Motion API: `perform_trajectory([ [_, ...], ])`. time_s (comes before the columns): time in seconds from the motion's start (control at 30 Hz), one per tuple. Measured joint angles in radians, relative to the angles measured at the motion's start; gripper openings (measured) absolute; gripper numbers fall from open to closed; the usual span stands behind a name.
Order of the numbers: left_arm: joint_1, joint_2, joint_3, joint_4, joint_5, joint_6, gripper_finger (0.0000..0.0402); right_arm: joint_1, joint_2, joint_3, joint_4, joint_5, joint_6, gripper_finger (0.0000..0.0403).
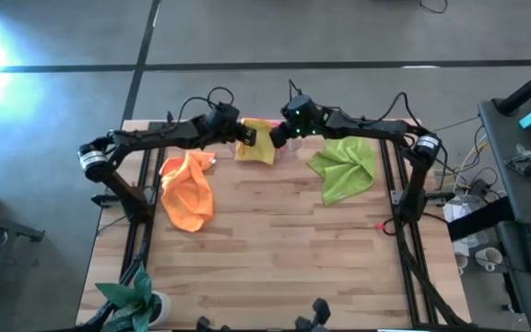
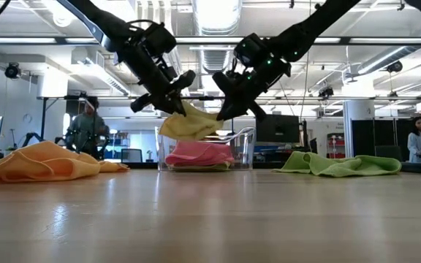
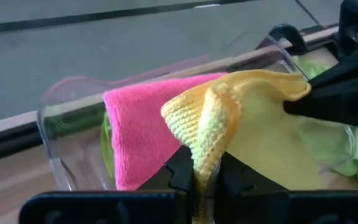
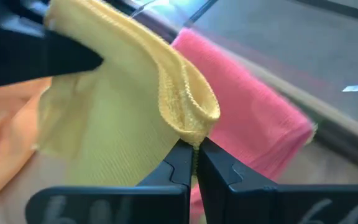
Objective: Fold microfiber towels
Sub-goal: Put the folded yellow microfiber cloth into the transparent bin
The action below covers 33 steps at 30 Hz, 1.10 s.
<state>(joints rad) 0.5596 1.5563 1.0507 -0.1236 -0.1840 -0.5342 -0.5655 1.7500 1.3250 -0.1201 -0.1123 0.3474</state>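
both claws up above the far edge of the wooden bench (image 1: 275, 249), meeting over the clear plastic tray (image 2: 245, 150). left claw (image 1: 241, 135) clamped shut on one bunched corner of the yellow towel (image 1: 255, 143), a fold of cloth pinched between its dark fingers (image 3: 180, 171) in the left wrist view. right claw (image 1: 277, 134) likewise clamped shut on the opposite corner of the same yellow towel, edge squeezed between its fingers (image 4: 180, 163) in the right wrist view. yellow towel hanging between the two claws, lifted clear of the bench, sagging in the middle just above the tray in the low view. pink towel (image 2: 198, 154) lying folded inside the tray, directly below the yellow one, with a strip of lime green cloth (image 3: 106, 143) beneath it against the tray wall. orange towel (image 1: 187, 190) crumpled flat on the bench on the left arm's side, well apart from the tray. lime green towel (image 1: 345, 168) spread loosely on the bench on the right arm's side, near the tray. small potted plant (image 1: 133, 300) at the near left corner of the bench. two people (image 2: 86, 131) standing far off in the room behind.
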Motion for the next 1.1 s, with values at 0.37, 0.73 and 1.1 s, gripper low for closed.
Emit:
perform_trajectory([
  [0.37,0.034,0.046,-0.003,0.132,0.041,0.079,0.0015,-0.044,0.12,0.156,-0.155,0.0,-0.038,0.0008],
  [0.73,0.056,0.151,-0.006,0.143,0.052,0.08,0.0016,-0.077,0.211,0.271,-0.266,0.03,-0.083,0.0008],
  [1.1,0.071,0.153,-0.004,0.148,0.053,0.127,0.0016,-0.09,0.218,0.31,-0.298,0.056,-0.139,0.0008],
])
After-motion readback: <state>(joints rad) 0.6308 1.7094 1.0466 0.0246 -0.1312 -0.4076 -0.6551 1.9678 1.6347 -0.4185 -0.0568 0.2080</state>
